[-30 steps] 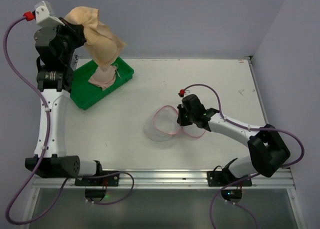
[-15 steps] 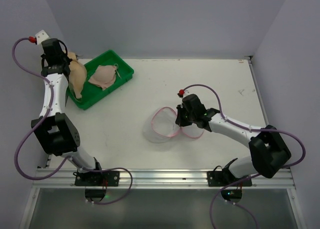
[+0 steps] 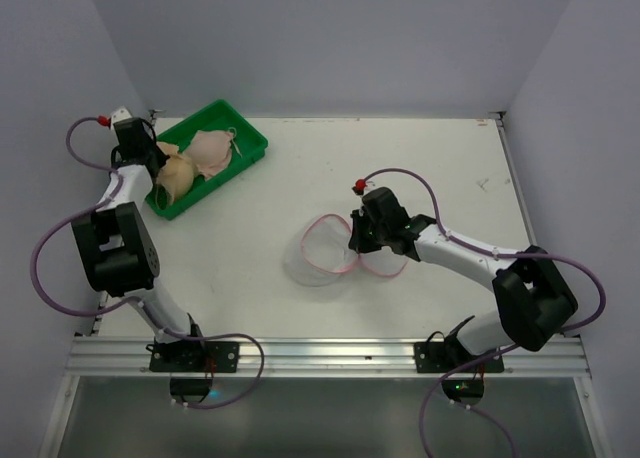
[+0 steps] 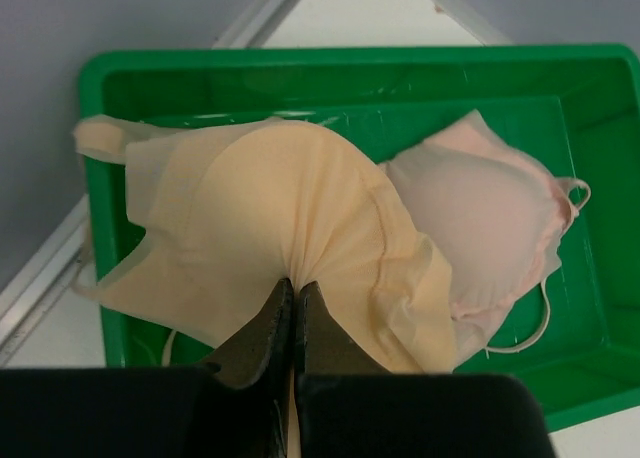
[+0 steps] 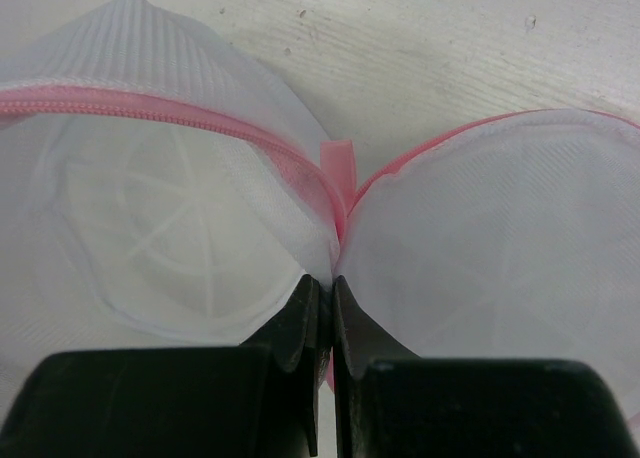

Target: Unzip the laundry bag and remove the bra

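Note:
The laundry bag (image 3: pixel 322 250) lies unzipped on the table, its two white mesh halves spread apart with the pink zipper trim showing. My right gripper (image 3: pixel 353 240) is shut on the bag where the halves meet; in the right wrist view (image 5: pixel 325 283) the fingers pinch the mesh and pink trim (image 5: pixel 340 168). My left gripper (image 3: pixel 160 166) is shut on a beige bra (image 3: pixel 176 178) and holds it over the left end of the green tray (image 3: pixel 252 141). In the left wrist view (image 4: pixel 295 286) the beige bra (image 4: pixel 250 218) bunches at the fingertips.
A second, pale pink bra (image 3: pixel 210 150) lies in the middle of the tray, also seen in the left wrist view (image 4: pixel 490 203). The tray's rim (image 4: pixel 300 63) sits near the table's back left corner and the side wall.
My left arm has come down from high above the tray, and the beige bra now rests low at the tray's left end. The right arm and bag have barely moved.

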